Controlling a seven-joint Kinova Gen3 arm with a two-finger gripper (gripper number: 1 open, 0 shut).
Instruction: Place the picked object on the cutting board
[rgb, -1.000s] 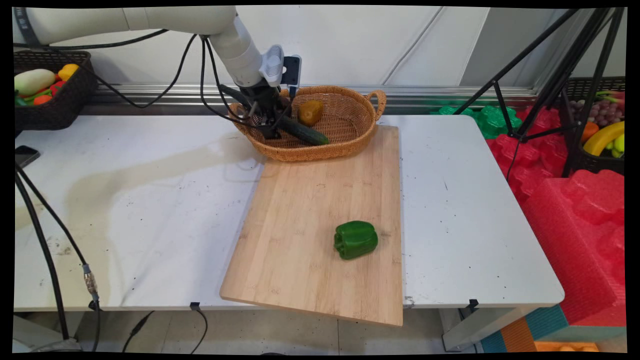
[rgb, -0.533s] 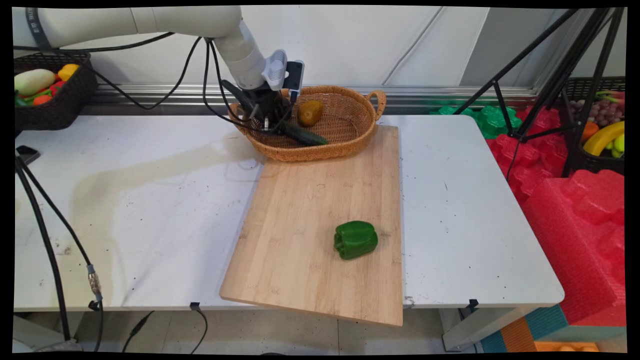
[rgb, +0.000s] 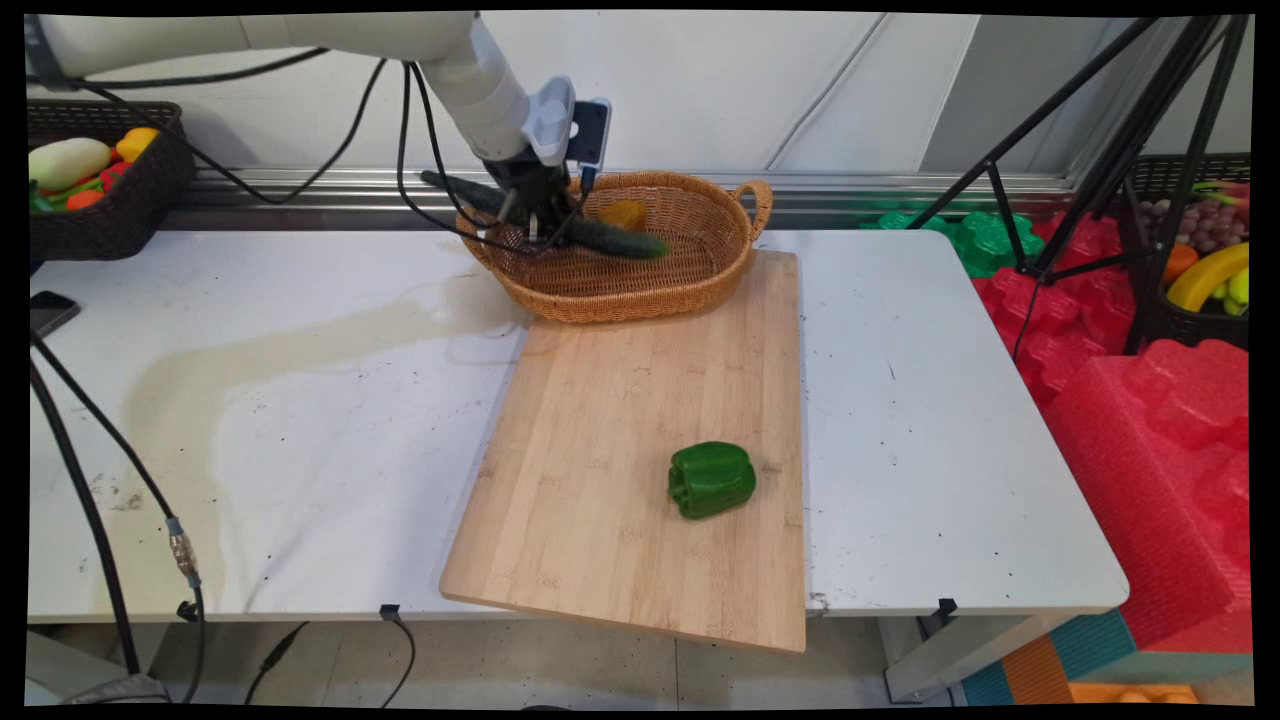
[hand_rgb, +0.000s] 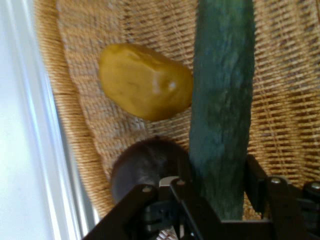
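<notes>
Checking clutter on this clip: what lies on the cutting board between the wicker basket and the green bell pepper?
Nothing: in the main view the cutting board is bare wood from the wicker basket down to the green bell pepper.

The cucumber (rgb: 590, 234) is long, dark green and a bit bumpy, and it's clamped near its middle between the jaws of the gripper (rgb: 537, 228), lifted clear of the wicker basket (rgb: 700, 285) floor. It hangs roughly level over the basket's left half, one end pointing toward the basket's middle. Right beside it, down in the basket, sits a yellow-brown potato (hand_rgb: 144, 80), plus a dark roundish thing (hand_rgb: 147, 165) I can't really identify.
</notes>
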